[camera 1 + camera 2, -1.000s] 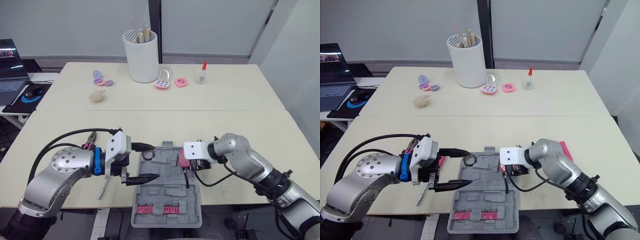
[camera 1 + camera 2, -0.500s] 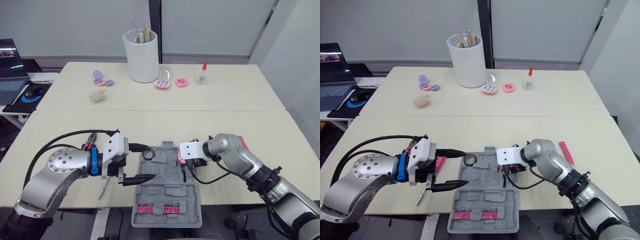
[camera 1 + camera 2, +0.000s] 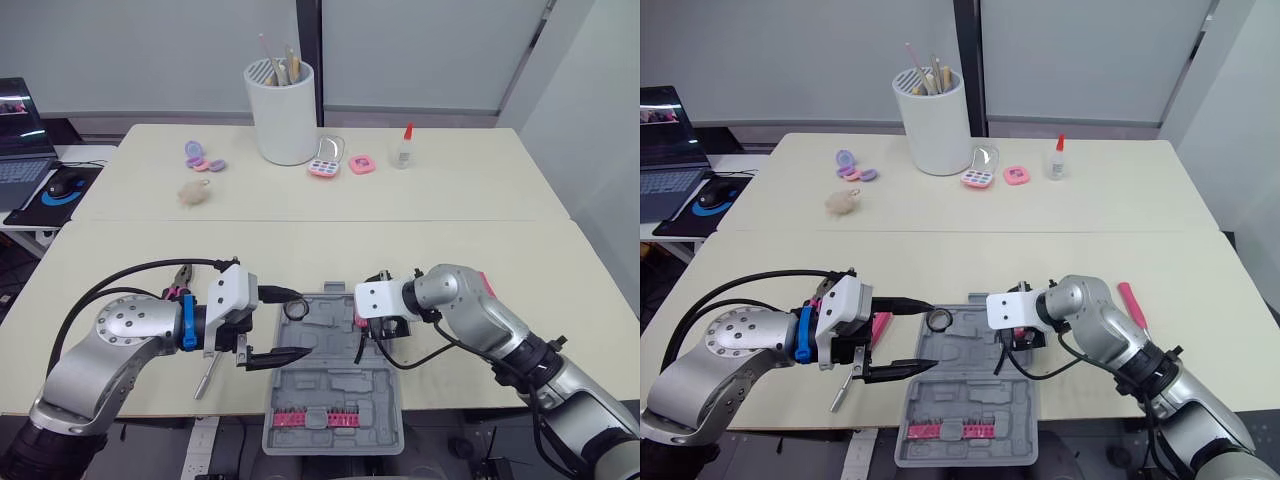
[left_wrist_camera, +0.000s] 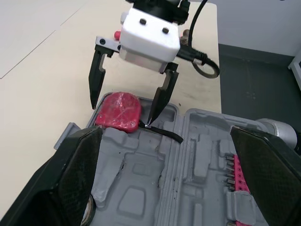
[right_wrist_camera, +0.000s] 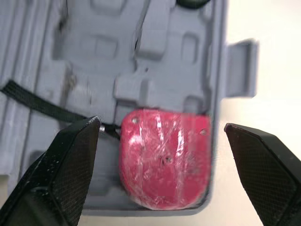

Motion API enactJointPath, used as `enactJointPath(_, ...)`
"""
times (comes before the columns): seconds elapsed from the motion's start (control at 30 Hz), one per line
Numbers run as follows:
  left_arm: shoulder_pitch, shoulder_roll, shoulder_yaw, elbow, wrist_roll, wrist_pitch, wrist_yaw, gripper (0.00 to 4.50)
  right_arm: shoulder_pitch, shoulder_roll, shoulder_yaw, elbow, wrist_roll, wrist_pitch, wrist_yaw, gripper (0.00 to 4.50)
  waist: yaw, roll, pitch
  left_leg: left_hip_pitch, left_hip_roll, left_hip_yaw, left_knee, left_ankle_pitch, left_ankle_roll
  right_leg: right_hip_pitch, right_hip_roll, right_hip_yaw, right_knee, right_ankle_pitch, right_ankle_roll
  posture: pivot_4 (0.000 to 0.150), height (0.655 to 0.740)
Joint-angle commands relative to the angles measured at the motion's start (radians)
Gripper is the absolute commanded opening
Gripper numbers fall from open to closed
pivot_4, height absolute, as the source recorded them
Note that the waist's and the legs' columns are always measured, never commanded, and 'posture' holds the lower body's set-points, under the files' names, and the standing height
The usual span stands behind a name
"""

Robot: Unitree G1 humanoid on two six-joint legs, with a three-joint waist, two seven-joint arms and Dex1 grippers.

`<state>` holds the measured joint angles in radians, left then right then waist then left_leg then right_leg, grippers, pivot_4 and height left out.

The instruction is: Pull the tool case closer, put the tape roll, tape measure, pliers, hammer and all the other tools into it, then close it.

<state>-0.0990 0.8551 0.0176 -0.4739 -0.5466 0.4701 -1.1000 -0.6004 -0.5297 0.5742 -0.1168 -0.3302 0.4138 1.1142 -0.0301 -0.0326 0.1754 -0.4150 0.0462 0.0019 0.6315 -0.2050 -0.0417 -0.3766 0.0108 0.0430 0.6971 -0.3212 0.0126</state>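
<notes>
We find the widest free room on the bare table (image 3: 330, 245), between the tool case (image 3: 335, 385) and the table's far edge. Over the case, two obstacles narrow the passage:

- The left gripper (image 3: 303, 323), fingers spread wide, reaches across the left side.
- The right gripper (image 4: 121, 115), fingers apart, stands over the tape measure (image 4: 117, 109) in the far right corner.

We see a gap between them above the middle wells. A black strap (image 4: 164, 133) lies across the tray there. The tape roll (image 3: 296, 310) occupies the far left corner, just beside the left gripper's farther finger. The near half of the case is open from above.

Left of the case, the pliers (image 3: 183, 276) and a metal-shafted tool (image 3: 845, 390) lie on the table around the left gripper. To the right, a pink-handled tool (image 3: 1132, 305) lies beyond the right arm.
</notes>
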Motion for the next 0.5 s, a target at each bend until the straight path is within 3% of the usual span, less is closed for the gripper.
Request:
enactJointPath(0.03,-0.023,0.006,0.009,-0.027,-0.009,0.0,0.002,4.5,0.02,-0.042,-0.099,-0.088,0.076,0.014,0.024,4.46,0.0,0.0,0.0,0.0,0.0,0.0,0.0,0.0,0.0,0.0,0.0,0.0,0.0,0.0,0.0,0.15,0.74)
enactJointPath(0.3,-0.065,-0.001,-0.005,-0.01,-0.005,0.0,-0.007,4.5,0.131,-0.012,-0.258,-0.084,0.307,-0.188,-0.007,4.46,0.0,0.0,0.0,0.0,0.0,0.0,-0.001,0.0,0.0,0.0,0.0,0.0,0.0,0.0,0.0,0.15,0.74)
enactJointPath(0.4,-0.076,-0.004,-0.012,-0.001,-0.002,-0.008,-0.012,4.5,0.187,-0.013,-0.269,-0.011,0.323,-0.307,-0.024,3.86,0.0,0.0,0.0,0.0,0.0,0.0,-0.001,0.0,0.0,0.0,0.0,0.0,0.0,0.0,0.0,0.15,0.74)
enactJointPath(0.5,-0.08,-0.003,-0.012,0.008,0.002,-0.016,-0.019,4.5,0.209,0.018,-0.28,0.043,0.332,-0.341,-0.074,2.82,-0.002,0.0,0.0,0.0,-0.001,0.001,-0.001,0.0,0.0,0.0,0.0,0.001,0.0,0.0,0.0,0.15,0.74)
